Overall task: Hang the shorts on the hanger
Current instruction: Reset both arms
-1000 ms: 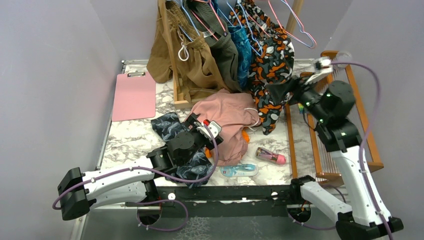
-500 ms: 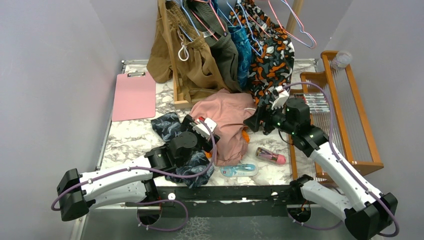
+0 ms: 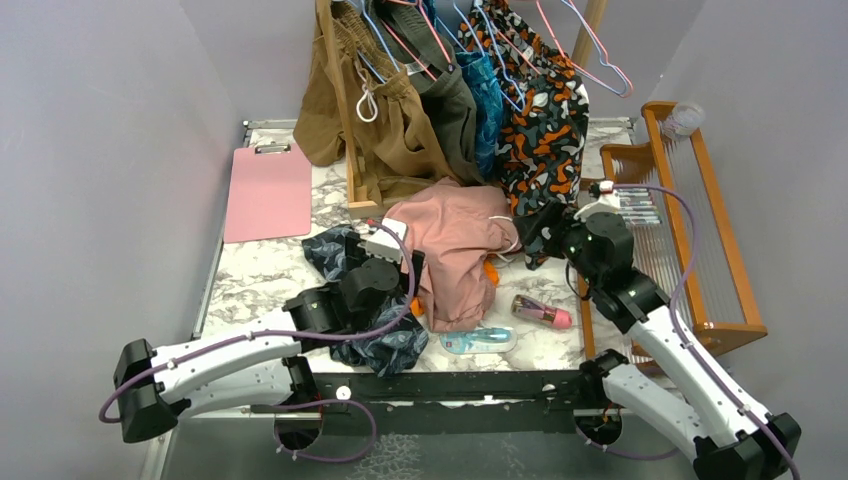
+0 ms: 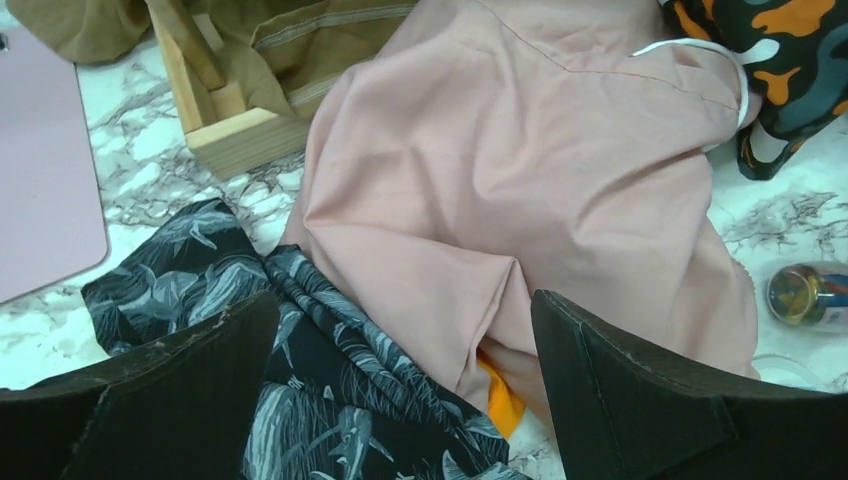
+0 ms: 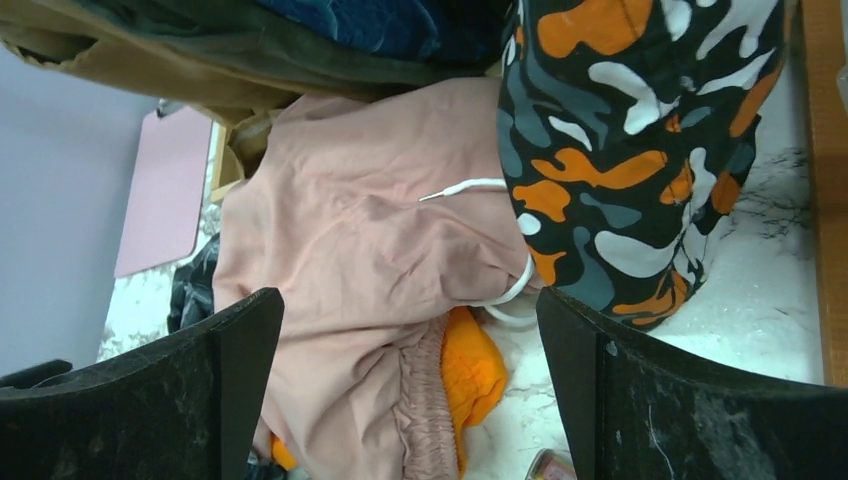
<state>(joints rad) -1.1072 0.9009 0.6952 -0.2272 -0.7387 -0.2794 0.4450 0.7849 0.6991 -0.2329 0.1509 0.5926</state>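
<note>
The left jaws stand wide open and hold nothing; their dark, scuffed fingers [image 4: 150,400] frame the bottom corners of the left wrist view, hovering over a rumpled pair of dusty-pink shorts [image 4: 520,170] and a dark pair of leaf-print shorts [image 4: 330,380] without touching either. The right jaws are also spread wide and empty, with the pink cloth and a bright orange bundle [image 5: 470,370] showing in the gap between them. The camouflage shorts [image 3: 540,130], dark with orange, white and grey blobs, hang at the back among brown, grey and blue clothes, and their lower hem reaches the marbled surface [image 3: 260,275] just beside the right arm. Thin wire shapes, one of them a pink hanger [image 3: 600,62], stick out above them, but the top edge of the overhead view cuts them off, so what carries the shorts cannot be made out. A white drawstring lies on the pink cloth. A wooden frame [image 4: 235,135] stands behind the pile, partly hidden by hanging cloth. A flat pink clipboard [image 3: 268,190] lies far left, and a small pink bottle [image 3: 541,312] lies near the right arm.
</note>
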